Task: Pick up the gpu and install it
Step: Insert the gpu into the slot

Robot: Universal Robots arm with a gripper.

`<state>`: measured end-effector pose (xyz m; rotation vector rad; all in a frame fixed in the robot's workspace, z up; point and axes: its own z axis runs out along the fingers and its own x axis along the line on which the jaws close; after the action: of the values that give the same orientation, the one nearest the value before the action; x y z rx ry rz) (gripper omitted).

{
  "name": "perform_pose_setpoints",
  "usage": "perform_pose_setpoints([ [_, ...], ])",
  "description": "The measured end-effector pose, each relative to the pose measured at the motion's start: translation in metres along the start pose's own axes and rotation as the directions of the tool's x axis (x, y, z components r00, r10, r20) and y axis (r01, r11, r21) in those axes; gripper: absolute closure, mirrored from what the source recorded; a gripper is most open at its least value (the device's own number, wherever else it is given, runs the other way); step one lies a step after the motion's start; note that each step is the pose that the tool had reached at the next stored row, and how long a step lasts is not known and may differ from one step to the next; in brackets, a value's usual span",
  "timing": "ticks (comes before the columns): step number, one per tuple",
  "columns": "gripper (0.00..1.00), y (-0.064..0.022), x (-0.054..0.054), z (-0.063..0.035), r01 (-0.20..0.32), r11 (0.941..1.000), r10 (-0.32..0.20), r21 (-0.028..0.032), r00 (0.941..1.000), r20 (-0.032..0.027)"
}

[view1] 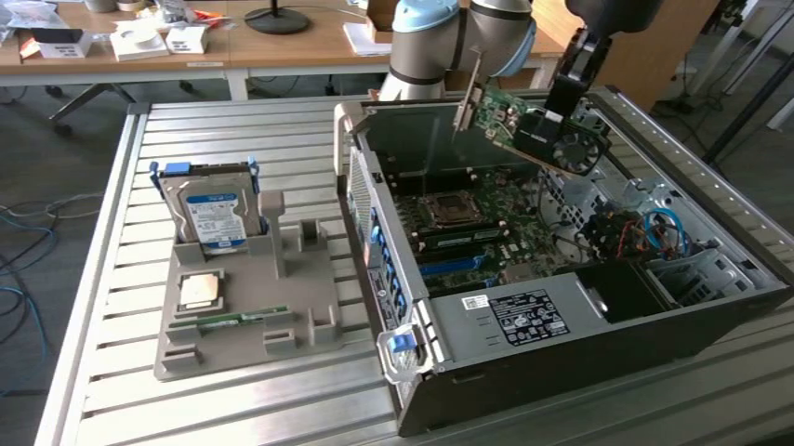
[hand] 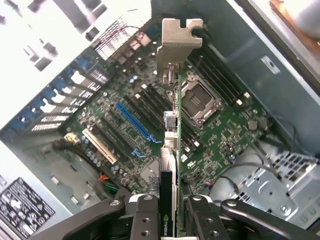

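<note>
The gpu is a green circuit card with a black fan and a metal bracket. It hangs tilted in the air above the open computer case, over the motherboard. My gripper is shut on the card's fan end. In the wrist view the gpu shows edge-on between my fingers, its bracket pointing away from me. Below it lie the long blue slot and the processor socket of the motherboard.
A grey holder on the slatted metal table, at the exterior view's left of the case, carries a silver blue-labelled hard drive, a processor chip and a small green memory stick. The case walls rise around the motherboard. A wooden desk stands behind.
</note>
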<state>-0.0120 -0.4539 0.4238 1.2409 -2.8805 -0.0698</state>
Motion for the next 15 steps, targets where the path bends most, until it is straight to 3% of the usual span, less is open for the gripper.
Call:
perform_pose_setpoints([
  [4,0.74,0.0000,0.0000,0.0002,0.071,0.9975,-0.071,-0.0010,0.9975,-0.0030],
  [8,0.74,0.0000,0.0000,0.0005,0.144,0.9895,-0.144,-0.0024,0.9895,-0.0060],
  [12,0.74,0.0000,0.0000,0.0009,0.216,0.9764,-0.216,-0.0039,0.9764,-0.0089],
  [15,0.74,-0.0001,0.0000,0.0011,0.269,0.9632,-0.269,-0.0052,0.9631,-0.0109],
])
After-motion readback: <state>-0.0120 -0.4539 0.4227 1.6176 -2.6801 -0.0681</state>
